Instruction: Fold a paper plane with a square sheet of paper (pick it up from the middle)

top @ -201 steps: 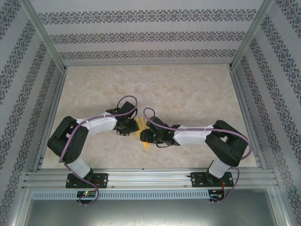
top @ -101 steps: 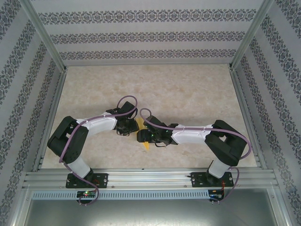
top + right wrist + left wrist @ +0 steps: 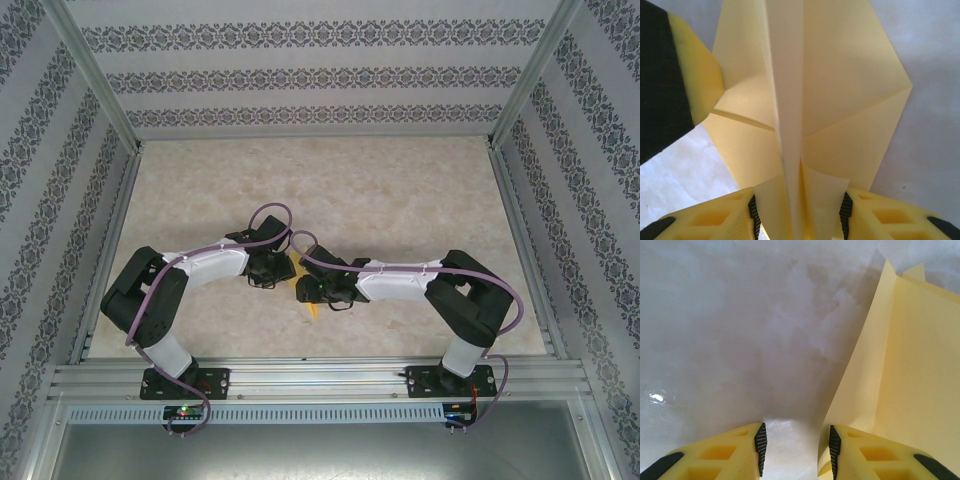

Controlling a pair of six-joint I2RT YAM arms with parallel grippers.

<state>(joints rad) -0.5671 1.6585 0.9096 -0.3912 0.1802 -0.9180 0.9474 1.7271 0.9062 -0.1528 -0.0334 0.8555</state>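
Right tool: the right tool (image 3: 799,215) is standing partly open around the raised centre ridge of the paper plane (image 3: 840,75). Its ribbed black pads (image 3: 844,212) are standing beside the stacked layers at 9 and 3 o'clock.
Left tool: the left tool (image 3: 796,442) is standing partly apart, with bare worktop (image 3: 740,315) showing between its pads. A lifted paper edge is leaning against the inner side of the finger at 3 o'clock, not pinched.
Place: from above, the paper plane (image 3: 312,308) is lying toward 6 o'clock on the worktop (image 3: 400,190). It is sitting between the two tools, with the left tool (image 3: 270,270) at its 10 o'clock and the right tool (image 3: 305,290) at its 3 o'clock.
Handling: the paper is looking very light and limp, and likely to buckle or tear under a hard squeeze. The smooth worktop is probably letting it slide when pushed.
Where to hold: the doubled centre ridge is looking like the stiffest part, and the single-layer wings are likely to flop if taken alone.
Material: matte pale-yellow paper is carrying sharp creases, with two slanting flaps meeting at the ridge and a pointed corner sticking out at 3 o'clock.
Tool surfaces: the yellow plastic fingers are carrying black grooved pads, which are probably giving enough friction on the paper.
Worktop: it is showing a glossy, marbled beige-grey surface, catching light at 8 o'clock in the left wrist view.
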